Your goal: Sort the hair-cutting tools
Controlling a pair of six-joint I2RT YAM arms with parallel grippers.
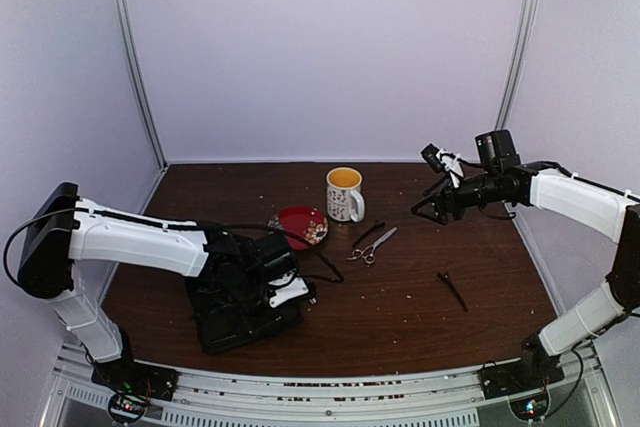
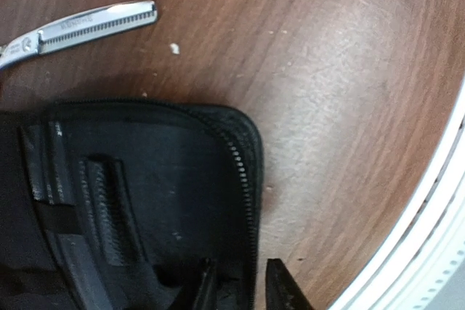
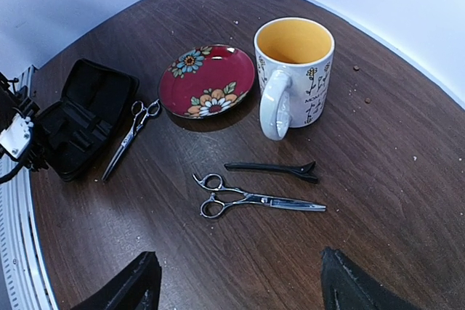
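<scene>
One pair of silver scissors (image 3: 254,197) lies on the brown table beside a thin black clip (image 3: 272,170), just in front of my right gripper (image 3: 236,288). That gripper hovers above them, open and empty. The same scissors (image 1: 372,245) and a second black clip (image 1: 452,290) show in the top view. Another pair of scissors (image 3: 131,139) lies beside the open black case (image 3: 83,117); its blade (image 2: 94,23) shows in the left wrist view. My left gripper (image 2: 243,288) is low over the case (image 2: 145,201), slightly open, with the zip rim in the gap between its fingers.
A white and yellow mug (image 3: 294,70) and a red flowered saucer (image 3: 207,81) stand behind the scissors. The table's white front rail (image 2: 436,237) runs close to the case. White walls enclose the table on three sides.
</scene>
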